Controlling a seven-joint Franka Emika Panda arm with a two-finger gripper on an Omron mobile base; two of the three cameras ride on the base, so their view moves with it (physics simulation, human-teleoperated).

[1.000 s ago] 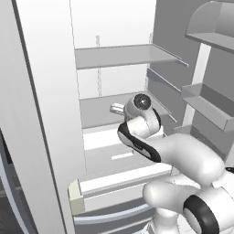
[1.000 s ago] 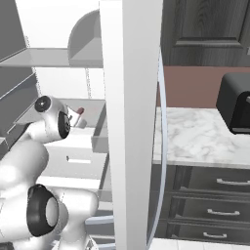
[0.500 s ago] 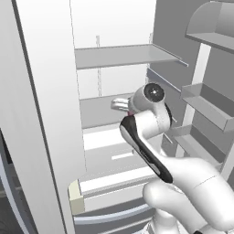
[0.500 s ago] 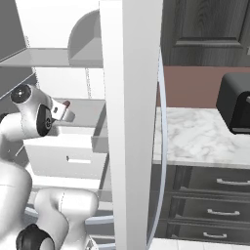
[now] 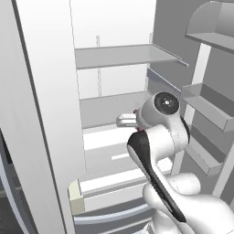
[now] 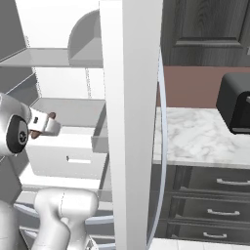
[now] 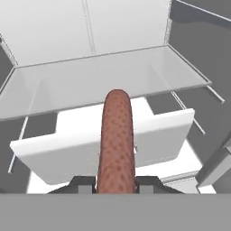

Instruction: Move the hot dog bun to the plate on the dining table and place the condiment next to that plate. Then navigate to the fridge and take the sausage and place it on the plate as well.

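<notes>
- Your gripper (image 7: 116,187) is clamped narrow on the sausage (image 7: 116,140), one dark fingertip on each side of its middle, so the sausage lies across the hand with an end sticking out on each side.
- Holding it by the middle leaves both ends free; judge this as handy for laying it down lengthwise on the plate later, but the overhanging ends can catch on things.
- You see the sausage lifted clear of the fridge interior: in the hand view it hangs above the white drawer (image 7: 103,144), with the glass shelf (image 7: 99,76) behind and beyond its tip, touching neither.
- From the right base view, the gripper (image 6: 48,123) sits in front of the open fridge compartment, level with the drawer (image 6: 68,151), both brown ends of the sausage (image 6: 52,115) showing, one above and one below the hand.
- In the left base view the arm's wrist (image 5: 162,109) blocks most of the hand, so take the grip from the hand view.
- The pick looks done; what remains is carrying the sausage out past the fridge's door shelves (image 5: 208,107) and to the dining table plate.
- Watch the door edge (image 6: 129,122) close at the arm's right when you back out.
</notes>
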